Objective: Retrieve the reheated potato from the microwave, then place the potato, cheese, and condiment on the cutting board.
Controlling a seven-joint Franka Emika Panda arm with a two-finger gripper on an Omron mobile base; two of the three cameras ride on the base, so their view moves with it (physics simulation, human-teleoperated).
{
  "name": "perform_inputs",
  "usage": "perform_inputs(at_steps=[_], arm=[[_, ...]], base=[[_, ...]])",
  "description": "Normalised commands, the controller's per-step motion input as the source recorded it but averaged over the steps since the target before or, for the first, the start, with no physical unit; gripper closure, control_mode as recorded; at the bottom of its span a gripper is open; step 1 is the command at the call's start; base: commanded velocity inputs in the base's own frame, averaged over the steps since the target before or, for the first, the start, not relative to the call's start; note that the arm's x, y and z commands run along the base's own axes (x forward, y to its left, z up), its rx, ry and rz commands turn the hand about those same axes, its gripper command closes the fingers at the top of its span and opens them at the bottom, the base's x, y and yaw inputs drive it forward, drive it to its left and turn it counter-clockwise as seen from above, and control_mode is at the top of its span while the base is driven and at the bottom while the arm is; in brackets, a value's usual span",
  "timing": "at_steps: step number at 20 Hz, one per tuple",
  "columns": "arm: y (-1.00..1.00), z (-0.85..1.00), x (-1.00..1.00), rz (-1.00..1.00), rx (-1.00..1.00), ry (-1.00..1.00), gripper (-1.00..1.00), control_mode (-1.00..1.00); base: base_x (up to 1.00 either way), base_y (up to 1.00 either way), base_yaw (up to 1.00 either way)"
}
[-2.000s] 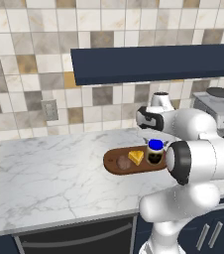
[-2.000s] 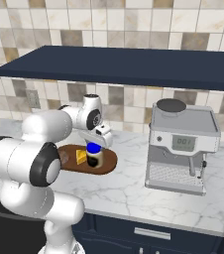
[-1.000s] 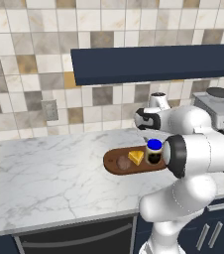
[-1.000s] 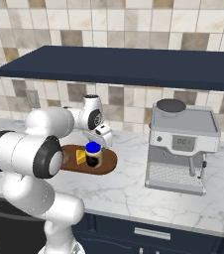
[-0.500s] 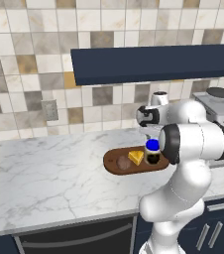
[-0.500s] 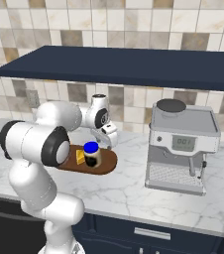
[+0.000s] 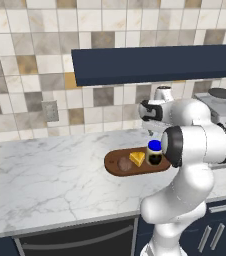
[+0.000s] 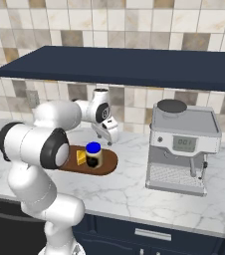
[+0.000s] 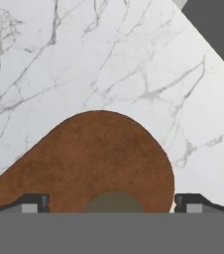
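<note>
Elbow swung up since earlier, my gripper (image 8: 108, 130) hovering over cutting board (image 7: 116, 169) back edge, jaws wide apart and empty, potato (image 7: 125, 163), cheese (image 7: 137, 158), condiment (image 7: 154, 152) on board, mid-counter (image 7: 50, 175)

Cheese (image 8: 80, 158) and condiment (image 8: 93, 154) sit on cutting board (image 8: 107, 163); potato beside the cheese.
</note>
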Motion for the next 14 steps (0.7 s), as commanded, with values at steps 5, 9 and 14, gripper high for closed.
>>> perform_inputs(at_steps=[5,9,14], arm=[[0.0,0.24,-0.33,0.0,0.0,-0.06,-1.0,-1.0],[0.01,0.22,-0.38,0.0,0.0,-0.06,-1.0,-1.0],[0.0,0.21,-0.51,0.05,0.01,-0.08,-1.0,-1.0]], base=[[0.0,0.0,0.0],[0.0,0.0,0.0],[0.0,0.0,0.0]])
